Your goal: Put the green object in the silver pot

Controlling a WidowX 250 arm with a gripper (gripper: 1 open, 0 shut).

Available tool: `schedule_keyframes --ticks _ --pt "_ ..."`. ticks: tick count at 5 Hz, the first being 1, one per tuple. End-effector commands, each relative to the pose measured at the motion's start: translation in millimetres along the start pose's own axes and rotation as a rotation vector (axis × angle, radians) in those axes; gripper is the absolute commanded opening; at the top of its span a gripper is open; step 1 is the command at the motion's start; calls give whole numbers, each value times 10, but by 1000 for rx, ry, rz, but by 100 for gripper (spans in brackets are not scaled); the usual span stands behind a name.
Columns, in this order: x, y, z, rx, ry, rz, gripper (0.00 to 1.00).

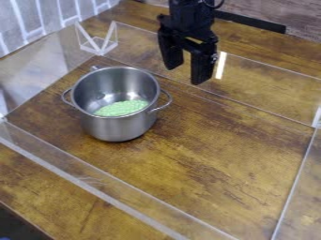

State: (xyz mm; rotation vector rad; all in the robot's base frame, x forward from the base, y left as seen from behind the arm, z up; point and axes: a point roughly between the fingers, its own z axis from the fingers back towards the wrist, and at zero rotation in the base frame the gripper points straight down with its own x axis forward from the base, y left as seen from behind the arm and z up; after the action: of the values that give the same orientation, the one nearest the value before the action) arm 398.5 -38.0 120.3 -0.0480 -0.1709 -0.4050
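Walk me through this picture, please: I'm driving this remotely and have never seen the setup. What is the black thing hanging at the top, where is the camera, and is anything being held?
There is one view only, from a fixed camera looking down at an angle across a wooden table with low clear plastic walls around the work area.

The black thing is the end of a single robot arm. Its hand points down, with two dark fingers standing apart. It is open and holds nothing; it hangs in the air to the upper right of the pot, touching neither it nor the table.

On the table sits the silver pot, a small shiny steel pot with two side handles. The green object, flat and light green, lies inside on its bottom. So by this picture the green piece is already in the pot.

A small clear stand sits near the far left wall.
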Motion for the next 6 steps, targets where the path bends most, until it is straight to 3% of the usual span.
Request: schedule_keyframes --ticks 1,3,5,6 --pt "26 59 399 12 -108 -3 100" --pt "-91 197 298 -17 -85 34 100" --pt "31 -31 244 -7 -73 89 100" --pt "-27 66 235 -16 -71 90 100"
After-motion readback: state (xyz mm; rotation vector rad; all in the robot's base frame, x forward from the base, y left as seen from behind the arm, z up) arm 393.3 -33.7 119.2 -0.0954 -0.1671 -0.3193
